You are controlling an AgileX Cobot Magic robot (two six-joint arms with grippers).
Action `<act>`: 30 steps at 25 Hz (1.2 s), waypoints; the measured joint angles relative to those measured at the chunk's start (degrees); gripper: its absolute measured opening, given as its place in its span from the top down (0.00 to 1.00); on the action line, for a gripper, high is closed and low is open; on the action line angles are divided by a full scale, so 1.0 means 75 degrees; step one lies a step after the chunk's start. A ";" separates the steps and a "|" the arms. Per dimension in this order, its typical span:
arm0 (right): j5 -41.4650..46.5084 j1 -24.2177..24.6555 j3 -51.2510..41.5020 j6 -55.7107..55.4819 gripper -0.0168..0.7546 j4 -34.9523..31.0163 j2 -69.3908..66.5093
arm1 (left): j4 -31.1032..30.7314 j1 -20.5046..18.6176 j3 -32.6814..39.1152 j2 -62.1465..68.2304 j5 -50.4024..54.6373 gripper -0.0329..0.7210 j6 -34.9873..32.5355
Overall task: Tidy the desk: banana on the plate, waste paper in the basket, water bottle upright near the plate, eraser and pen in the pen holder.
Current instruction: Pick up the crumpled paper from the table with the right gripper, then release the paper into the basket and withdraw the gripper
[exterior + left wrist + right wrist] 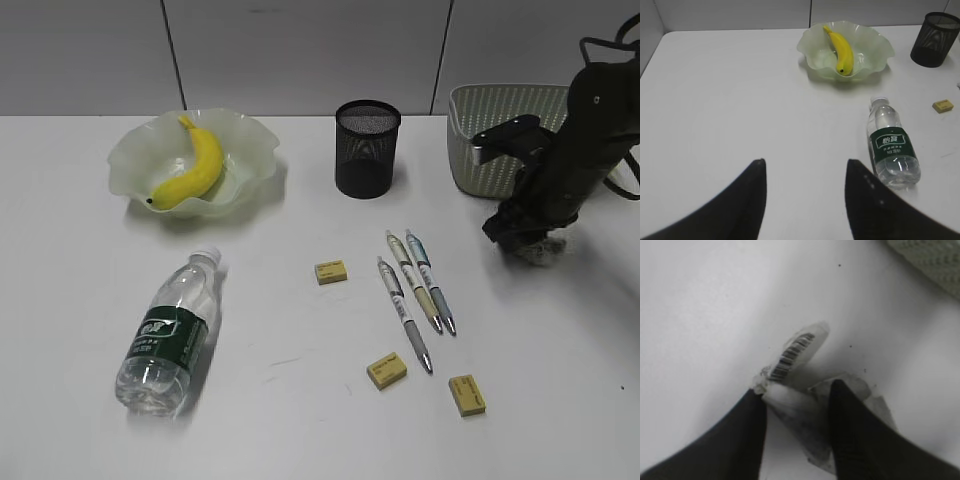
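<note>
The plate (130, 160) at far left held the banana (197, 165). The basket (500, 135) stood far right, its contents unseen. The pen holder (367, 148) stood between them. The right gripper (796, 407) clamped the waste paper (800, 352) near the basket; the left gripper (805, 172) stood apart, empty.

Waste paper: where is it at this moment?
The waste paper lies on the table at the right of the exterior view, just in front of the basket, between the right end effector's fingers.
</note>
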State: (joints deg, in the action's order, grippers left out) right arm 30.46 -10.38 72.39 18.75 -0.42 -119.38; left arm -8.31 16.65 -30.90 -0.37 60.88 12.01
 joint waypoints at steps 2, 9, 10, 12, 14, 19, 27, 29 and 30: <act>0.0211 0.0000 0.0014 -0.0133 0.81 0.0015 0.0075 | 0.0000 0.0000 0.0000 0.0000 0.0000 0.45 0.0000; -0.0348 0.0000 -0.0736 -0.0224 0.90 -0.0617 0.2448 | 0.0000 0.0000 0.0000 0.0000 0.0000 0.45 0.0000; -0.0785 0.0036 -0.0679 -0.0224 0.90 -0.0610 0.2747 | 0.0000 0.0000 0.0000 0.0000 0.0000 0.45 0.0000; -0.1350 0.0197 -0.0226 -0.0233 0.90 -0.0610 0.2810 | 0.0000 0.0000 0.0000 0.0000 0.0000 0.45 0.0000; -0.1508 0.0465 0.0567 -0.0454 0.90 -0.0572 0.2225 | 0.0000 0.0000 0.0000 0.0000 0.0000 0.45 0.0000; -0.0517 0.0919 0.2748 -0.0974 0.70 -0.0455 0.0293 | 0.0000 0.0000 0.0000 0.0000 0.0000 0.45 0.0000; 0.0466 0.0924 0.3259 -0.1276 0.30 -0.0465 0.0372 | 0.0000 0.0000 0.0000 0.0000 0.0000 0.45 0.0000; 0.0604 0.0913 0.2859 -0.1300 0.32 -0.0465 0.0978 | 0.0000 0.0000 0.0000 0.0000 0.0000 0.45 0.0000; 0.0587 0.0906 0.2437 -0.1300 0.34 -0.0465 0.1434 | 0.0000 0.0000 0.0000 0.0000 0.0000 0.45 0.0000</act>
State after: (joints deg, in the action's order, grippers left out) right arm 34.87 -3.58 90.66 9.01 -3.91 -108.63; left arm -8.31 16.65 -30.90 -0.37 60.88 12.01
